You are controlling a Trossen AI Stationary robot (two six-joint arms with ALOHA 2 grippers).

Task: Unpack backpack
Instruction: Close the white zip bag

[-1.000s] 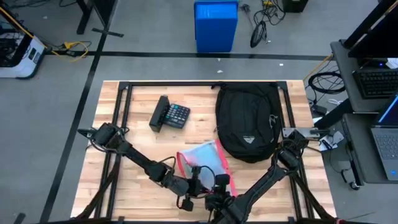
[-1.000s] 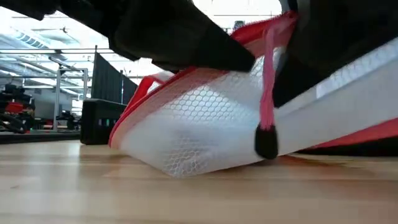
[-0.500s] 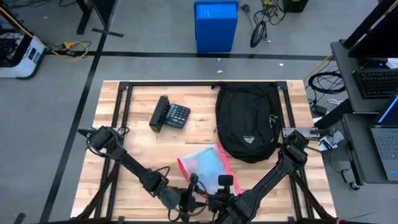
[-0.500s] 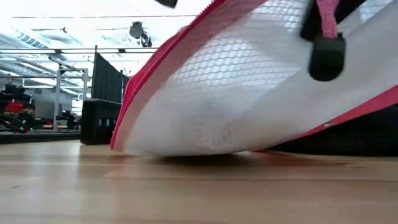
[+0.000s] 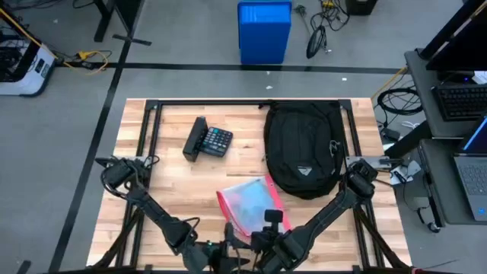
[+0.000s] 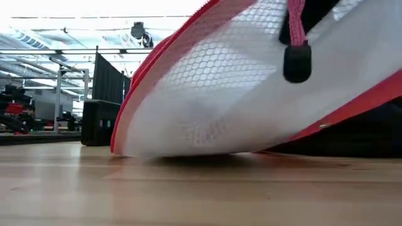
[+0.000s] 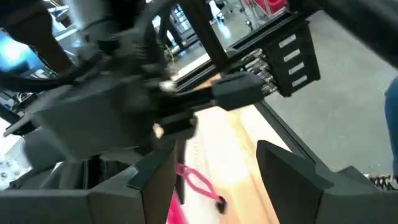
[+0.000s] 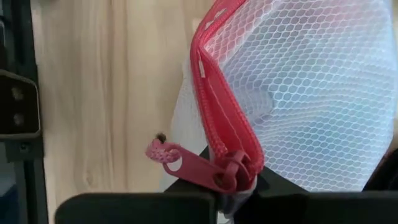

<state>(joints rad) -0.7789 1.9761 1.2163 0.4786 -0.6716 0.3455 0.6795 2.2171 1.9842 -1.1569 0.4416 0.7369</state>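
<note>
High view first: the backpack [image 5: 303,150] lies flat on the right half of the wooden table [image 5: 171,183], its top near the far edge and its white logo patch pointing toward the near side. Touching or nearly touching its near left corner is a white mesh pouch [image 5: 250,202] with red trim, lying at a slant. Over to the left, well apart from both, sits a black calculator [image 5: 208,140] near the far side, with a black upright object right against its left side.

The right gripper [image 5: 268,221] is at the pouch's near end; the right wrist view shows the red zipper edge [image 8: 222,134] and its pink pull tab [image 8: 186,164] pinched right at the fingers, so it's clamped on the pouch. The left gripper [image 5: 222,250] hangs at the near edge just beside it, and its fingers [image 7: 155,177] stand wide apart with nothing between them.

Low view is pretty much blocked by the pouch, tilted up off the wood with one edge down. A pull cord with a black end [image 6: 296,61] dangles in front.

The left half of the table is mostly open. A black frame [image 5: 149,114] runs along the edges. A blue bin [image 5: 264,30] sits on the floor beyond the far side.
</note>
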